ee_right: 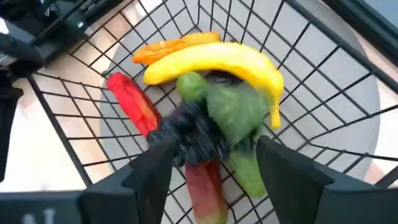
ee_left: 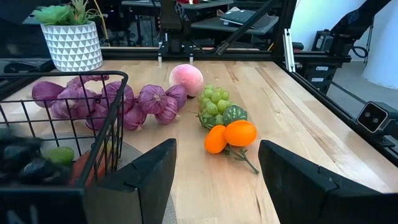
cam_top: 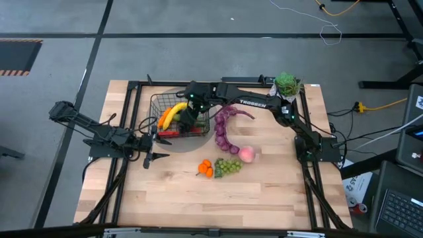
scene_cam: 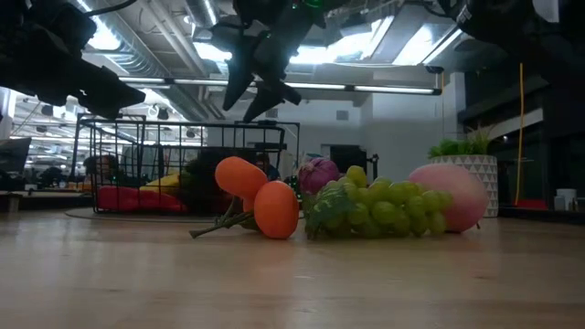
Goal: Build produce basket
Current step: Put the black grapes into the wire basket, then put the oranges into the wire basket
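Black-wire basket (cam_top: 180, 116) under right hand (cam_top: 190, 119), open, holding nothing: dark grapes (ee_right: 196, 134) dropped. Next, green grapes (cam_top: 228, 166) at five o'clock. Left hand (cam_top: 151, 142) open, empty, at seven o'clock.

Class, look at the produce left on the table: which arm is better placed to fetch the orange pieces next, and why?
Probably the left. Its open claw faces the orange pieces across bare wood, while the right claw hangs open over the basket, above the dark grapes.
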